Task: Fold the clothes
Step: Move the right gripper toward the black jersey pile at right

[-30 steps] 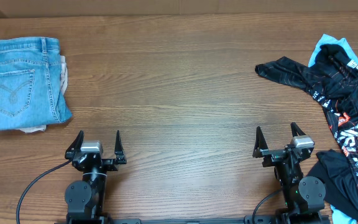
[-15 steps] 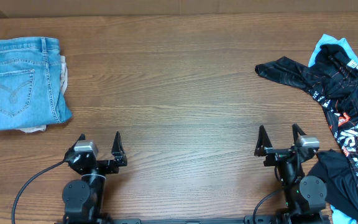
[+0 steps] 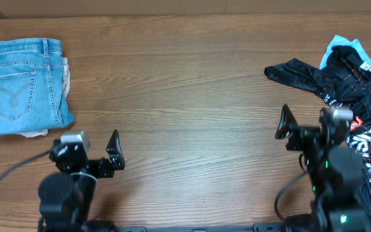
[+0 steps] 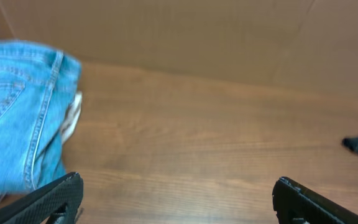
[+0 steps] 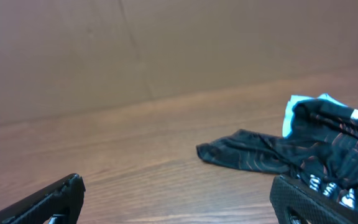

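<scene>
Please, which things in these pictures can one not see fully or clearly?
The jersey: overhead view, cut off by the right edge; lettering too small to read.
The light-blue garment: overhead view, mostly under the jersey; its kind is unclear.
The white cloth: overhead view, covered by the jeans; only edges show.
The jeans: left wrist view, blurred and cut off by the left edge.

The table (image 3: 192,96) is brown wood-grain with a matt finish; the jeans (image 3: 21,84) are coarse faded denim (stitched seams), the jersey (image 3: 356,80) thin, smooth, slightly shiny cloth.
</scene>
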Robot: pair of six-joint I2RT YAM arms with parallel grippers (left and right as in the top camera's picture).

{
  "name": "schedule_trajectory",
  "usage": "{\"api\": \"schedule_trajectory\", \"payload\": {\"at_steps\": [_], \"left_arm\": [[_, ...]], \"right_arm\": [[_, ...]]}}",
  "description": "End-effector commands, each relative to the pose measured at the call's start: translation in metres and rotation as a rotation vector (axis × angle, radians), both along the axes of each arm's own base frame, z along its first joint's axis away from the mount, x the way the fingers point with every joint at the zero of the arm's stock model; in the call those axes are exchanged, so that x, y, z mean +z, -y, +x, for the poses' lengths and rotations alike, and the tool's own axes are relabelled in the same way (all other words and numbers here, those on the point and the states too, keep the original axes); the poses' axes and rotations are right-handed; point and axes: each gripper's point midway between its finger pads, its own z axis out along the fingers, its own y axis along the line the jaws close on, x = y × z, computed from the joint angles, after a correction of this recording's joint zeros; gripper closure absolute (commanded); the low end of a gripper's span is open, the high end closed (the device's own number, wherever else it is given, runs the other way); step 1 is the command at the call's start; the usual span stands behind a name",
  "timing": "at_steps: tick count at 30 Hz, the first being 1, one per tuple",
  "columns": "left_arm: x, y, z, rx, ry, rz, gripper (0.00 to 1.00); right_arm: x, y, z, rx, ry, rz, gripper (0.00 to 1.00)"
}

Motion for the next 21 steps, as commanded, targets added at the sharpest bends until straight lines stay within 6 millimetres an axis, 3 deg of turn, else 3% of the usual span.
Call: {"api": "schedule_trajectory", "payload": {"at_steps": [1, 9, 12, 16, 21], "left_arm": [[0.018, 0.003, 0.008, -0.022, -0.051, 0.021, 0.0], [0.025, 0.004, 0.019, -0.025, -0.226, 0.023, 0.0], [0.029, 0.005, 0.022, -0.034, -0.238, 0.019, 0.0], [0.031, 0.005, 0.022, -0.034, -0.234, 0.019, 0.0], [0.029, 0.005, 0.021, -0.034, -0.242, 0.019, 0.0]], "right_arm": [[0.02, 0.007, 0.025, -0.033, -0.072, -0.026, 0.0], [0.003, 0.046, 0.084, -0.1, -0.37, 0.021, 0.0], [-0.009, 0.072, 0.096, -0.145, -0.441, 0.005, 0.0], [-0.024, 0.132, 0.104, -0.304, -0.455, 0.007, 0.0], [-0.04, 0.217, 0.095, -0.504, -0.445, 0.05, 0.0]]}}
